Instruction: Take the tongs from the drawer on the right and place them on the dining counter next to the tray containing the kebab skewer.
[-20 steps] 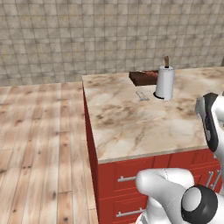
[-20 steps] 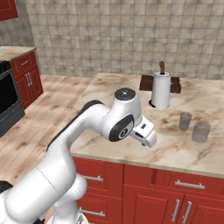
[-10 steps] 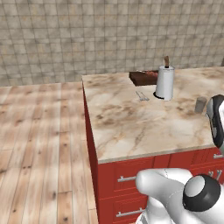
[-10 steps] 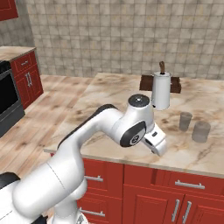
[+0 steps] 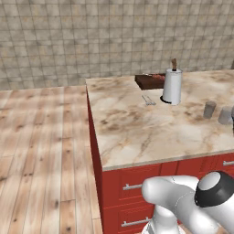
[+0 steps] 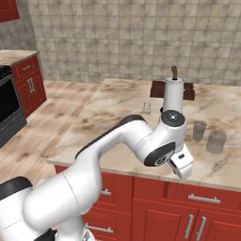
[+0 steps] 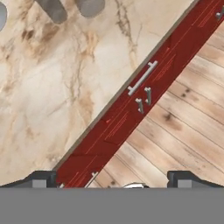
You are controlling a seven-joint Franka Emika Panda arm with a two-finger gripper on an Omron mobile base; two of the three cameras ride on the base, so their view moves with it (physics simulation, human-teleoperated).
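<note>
Hanging past the near edge of the dining counter (image 6: 117, 108), the end effector (image 7: 112, 181) stands released, fingertips (image 7: 41, 179) spread wide and holding nothing, looking down on the marble rim, the red cabinet front (image 7: 131, 118) and the wood floor (image 7: 183, 131).

Bench items:
- tray (image 6: 186, 90): dark brown, at the far side of the bench, well apart from the end effector, partly behind the paper towel roll (image 6: 172, 95).
- kebab skewer (image 5: 157, 77): faintly visible on the tray, detail too small to tell.
- small silvery utensil (image 6: 146, 108): flat on the marble, just left of the roll.
- two grey cups (image 6: 208, 136): side by side, nearer the front edge, between the roll and the end effector.

Cabinet front: silver drawer handles (image 7: 142, 78) visible, drawers closed. Tongs: cannot tell where they lie.
</note>
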